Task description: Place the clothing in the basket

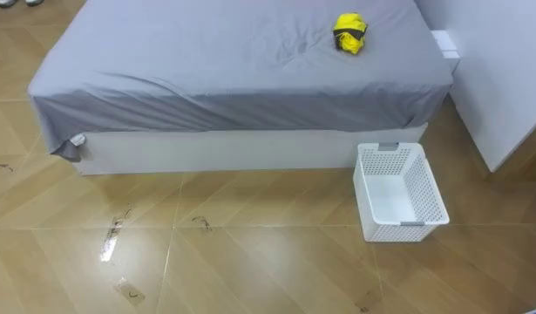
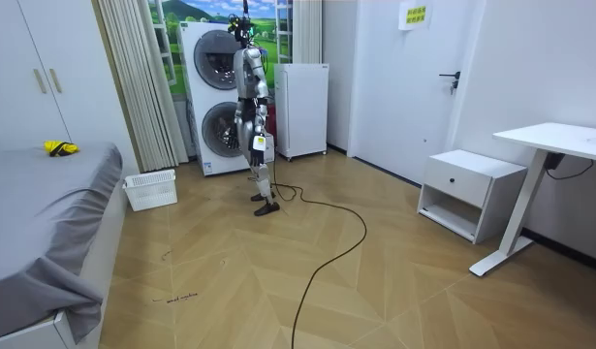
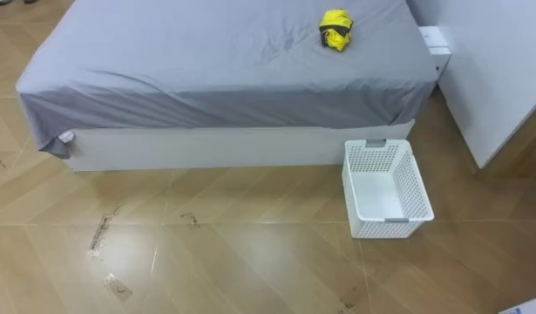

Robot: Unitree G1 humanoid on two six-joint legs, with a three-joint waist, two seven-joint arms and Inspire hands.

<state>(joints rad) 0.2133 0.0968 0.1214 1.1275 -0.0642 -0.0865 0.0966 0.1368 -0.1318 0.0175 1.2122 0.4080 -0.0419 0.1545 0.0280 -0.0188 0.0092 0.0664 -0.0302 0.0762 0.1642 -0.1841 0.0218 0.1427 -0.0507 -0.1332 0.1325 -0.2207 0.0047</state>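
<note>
Since the yellow clothes (image 1: 349,33) lie bunched on the grey bed (image 1: 206,61), toward its far right end, nothing's in the basket yet. The white basket (image 1: 429,190) stands empty on the floor, just beside the bed's near edge, nearer us than the bundle and a bit right. We see the robot by the stacked washing machines (image 2: 215,97), well apart from the bed. Its hands (image 2: 259,145) hang low; we can't tell if they're spread or curled. We judge the step in hand is the approach. We'd walk up beside the basket, square to the bed, lean in and take the whole bundle from above so no piece trails.
</note>
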